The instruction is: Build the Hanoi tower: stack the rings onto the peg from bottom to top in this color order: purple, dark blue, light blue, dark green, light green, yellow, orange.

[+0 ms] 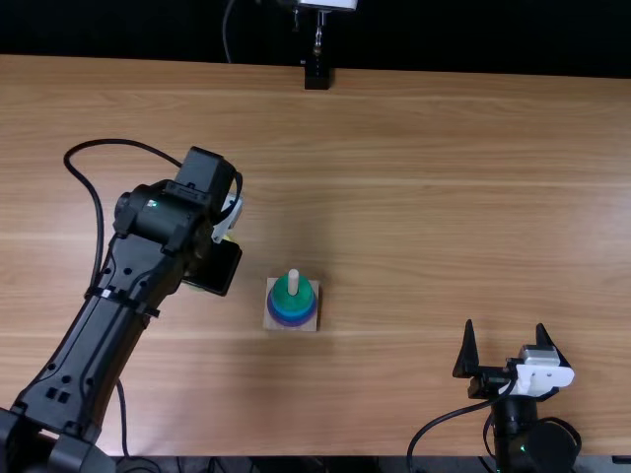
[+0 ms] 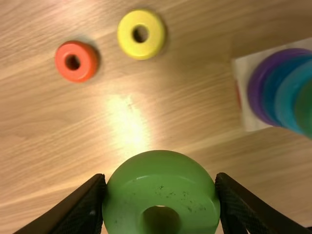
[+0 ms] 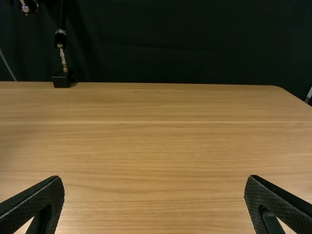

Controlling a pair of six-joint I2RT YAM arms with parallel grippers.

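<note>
Left gripper [image 1: 226,218]: over the table left of the stack in the top view. In its wrist view we find its two flat black fingers parted by the width of a thick, glossy light green ring [image 2: 161,187], one pressed to each side. The ring's hole shows in the face turned to our camera. Its underside is well clear of the wood.

Right gripper [image 1: 505,333]: low over the near part of the table, right of the stack. We see its fingers spread wide, with nothing between them.

The stack: a square, pale wooden base [image 1: 271,324] stands on the light brown wooden table [image 1: 444,177], near the middle. Its upright, pale round peg [image 1: 293,281] pokes up through the rings. From the bottom we read a wide purple ring [image 2: 255,92], a dark blue ring [image 2: 269,92], a light blue ring [image 2: 284,97] and a dark green ring [image 2: 304,109] on top.

Loose: we log a small yellow ring [image 2: 141,50] and a smaller orange ring [image 2: 87,61], both flat on the table, near each other but apart. The yellow one lies nearer the base.
</note>
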